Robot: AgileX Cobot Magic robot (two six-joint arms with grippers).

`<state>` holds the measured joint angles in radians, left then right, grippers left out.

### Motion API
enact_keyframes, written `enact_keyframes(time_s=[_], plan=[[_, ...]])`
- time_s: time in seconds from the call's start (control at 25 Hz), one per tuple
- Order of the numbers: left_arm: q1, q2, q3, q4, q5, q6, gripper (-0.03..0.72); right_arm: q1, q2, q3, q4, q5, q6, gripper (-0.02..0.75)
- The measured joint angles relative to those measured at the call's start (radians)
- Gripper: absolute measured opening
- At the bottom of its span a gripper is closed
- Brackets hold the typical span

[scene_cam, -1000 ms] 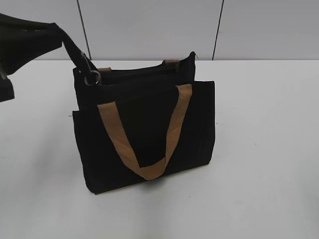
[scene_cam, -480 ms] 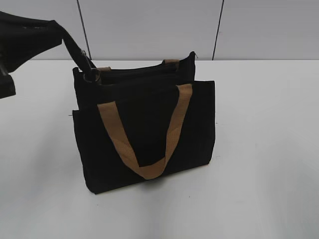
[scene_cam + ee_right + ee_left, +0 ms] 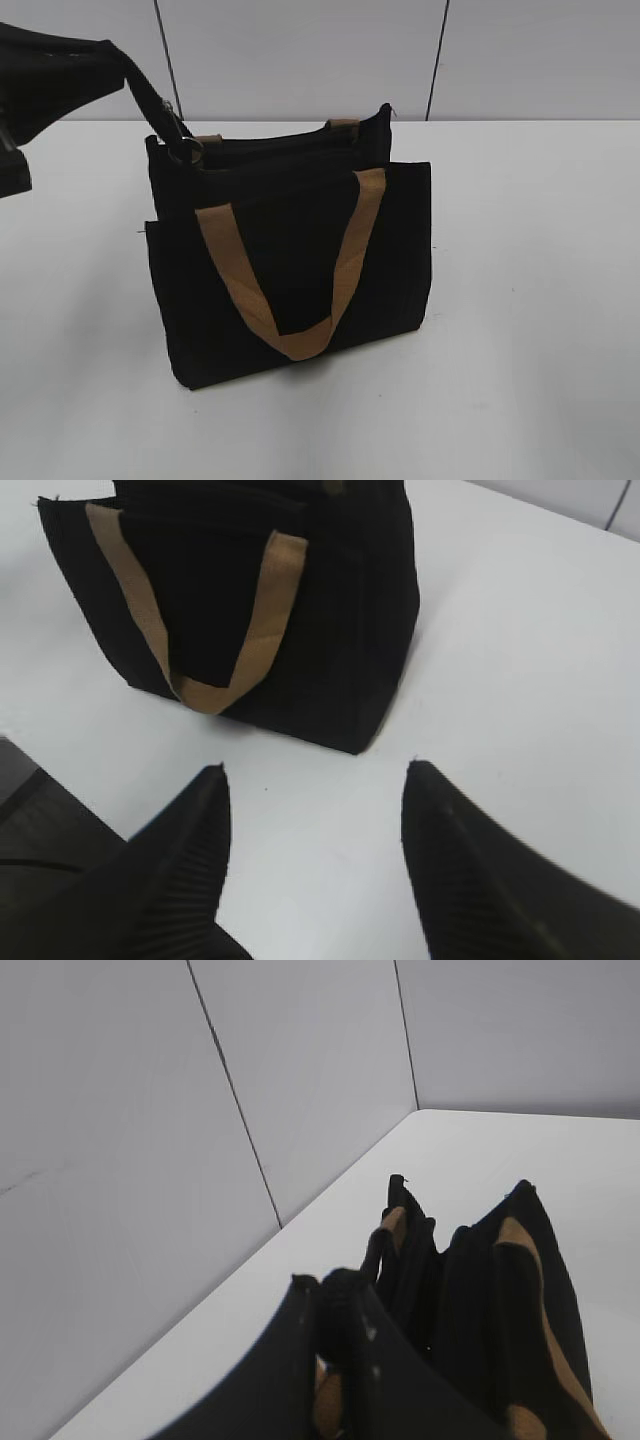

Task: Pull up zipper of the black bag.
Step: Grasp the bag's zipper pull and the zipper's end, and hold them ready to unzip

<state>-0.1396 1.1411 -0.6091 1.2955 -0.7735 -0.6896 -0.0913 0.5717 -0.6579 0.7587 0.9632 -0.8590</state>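
The black bag stands upright on the white table, its tan handle hanging down the front. It also shows in the left wrist view and the right wrist view. The zipper runs along the top edge. My left gripper is shut on a black piece at the bag's top left end, and a small silver metal ring hangs well below the fingertips. I cannot tell whether that ring is the pull tab. My right gripper is open and empty above the table, in front of the bag.
The white table extends right of the bag and in front of it. Grey wall panels stand close behind the bag. A dark edge shows at the left of the right wrist view.
The left fingertips and the silver ring at the bag's corner have hardly moved. The bag has stayed in place.
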Motion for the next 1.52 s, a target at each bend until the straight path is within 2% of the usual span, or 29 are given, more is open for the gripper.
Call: enact_keyframes(time_s=[0.32, 0.44, 0.72, 0.84, 1.24, 1.52], plan=[[0.0, 0.0, 0.0, -0.001, 0.0, 0.0, 0.033, 0.001, 0.348, -0.105, 0.275, -0.009, -0.347, 0.428], [0.0, 0.0, 0.0, -0.001, 0.0, 0.0, 0.033, 0.052, 0.438, -0.134, 0.32, -0.028, -0.432, 0.428], [0.0, 0.0, 0.0, -0.002, 0.0, 0.0, 0.033, 0.367, 0.684, -0.265, 0.326, -0.211, -0.471, 0.428], [0.0, 0.0, 0.0, -0.002, 0.0, 0.0, 0.033, 0.451, 0.809, -0.368, 0.326, -0.239, -0.483, 0.428], [0.0, 0.0, 0.0, -0.002, 0.0, 0.0, 0.032, 0.566, 1.13, -0.635, 0.326, -0.25, -0.569, 0.389], [0.0, 0.0, 0.0, -0.002, 0.0, 0.0, 0.032, 0.634, 1.215, -0.668, 0.325, -0.27, -0.602, 0.389]])
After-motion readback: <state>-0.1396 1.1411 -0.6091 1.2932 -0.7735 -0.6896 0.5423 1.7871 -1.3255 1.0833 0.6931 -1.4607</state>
